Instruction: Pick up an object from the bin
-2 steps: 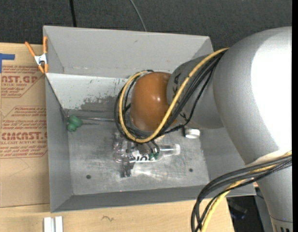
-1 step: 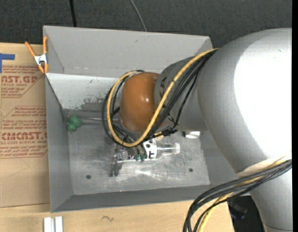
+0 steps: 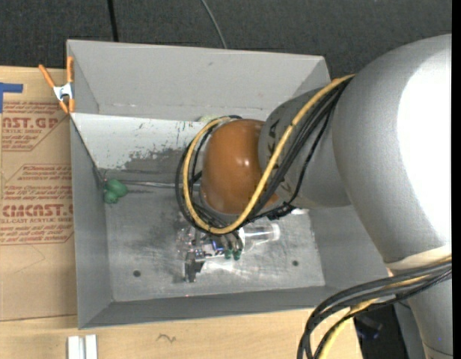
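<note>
In the camera view you see the grey metal bin (image 3: 88, 260) from above, with the large silver arm (image 3: 395, 155) coming in from the right edge. At its wrist there is an orange rounded cover (image 3: 230, 167), and yellow and black cables (image 3: 189, 178) loop around this cover.

Below the cover, the gripper (image 3: 191, 266) is down low over the bin floor, near the middle of the front wall. It looks close to the floor or touching it, but you cannot tell which. You also cannot tell whether it is open or closed, or whether it has hold of anything, because its tip is small and dark against the floor.

The nearest thing is a clear plastic piece with a rounded end (image 3: 260, 234). It lies on the floor just beside the gripper, toward the right wall, partly under the cables. Some tiny blue and green bits (image 3: 229, 253) sit between them.

A small green rounded thing (image 3: 113, 191) rests against the left wall, well apart from the gripper.
</note>
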Robot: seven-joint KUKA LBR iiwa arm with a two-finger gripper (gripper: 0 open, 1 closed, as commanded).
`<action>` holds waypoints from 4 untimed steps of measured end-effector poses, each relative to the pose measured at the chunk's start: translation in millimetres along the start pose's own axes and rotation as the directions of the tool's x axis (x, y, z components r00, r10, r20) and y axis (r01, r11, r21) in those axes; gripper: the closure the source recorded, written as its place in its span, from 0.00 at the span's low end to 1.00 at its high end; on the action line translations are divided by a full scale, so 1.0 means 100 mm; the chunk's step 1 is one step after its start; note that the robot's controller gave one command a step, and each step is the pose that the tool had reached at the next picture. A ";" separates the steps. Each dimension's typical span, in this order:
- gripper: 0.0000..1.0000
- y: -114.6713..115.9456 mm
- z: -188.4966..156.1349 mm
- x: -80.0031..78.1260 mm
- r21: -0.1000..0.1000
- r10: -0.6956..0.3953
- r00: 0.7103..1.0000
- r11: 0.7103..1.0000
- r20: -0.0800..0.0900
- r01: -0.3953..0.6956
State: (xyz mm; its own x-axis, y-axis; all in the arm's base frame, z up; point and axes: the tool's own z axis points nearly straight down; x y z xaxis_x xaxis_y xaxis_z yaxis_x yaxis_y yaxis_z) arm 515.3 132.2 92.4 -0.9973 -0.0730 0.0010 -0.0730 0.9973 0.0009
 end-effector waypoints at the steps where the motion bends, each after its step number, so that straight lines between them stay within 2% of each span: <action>1: 1.00 -0.19 0.10 -0.32 -0.009 -0.152 0.988 0.988 0.007 0.152; 4: 1.00 -0.19 0.04 -0.31 -0.004 -0.152 0.988 0.988 0.005 0.152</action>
State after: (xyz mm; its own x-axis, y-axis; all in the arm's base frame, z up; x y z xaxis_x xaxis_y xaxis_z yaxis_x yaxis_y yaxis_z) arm 547.6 115.6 87.9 -0.9745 -0.2242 -0.0038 -0.2242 0.9745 0.0053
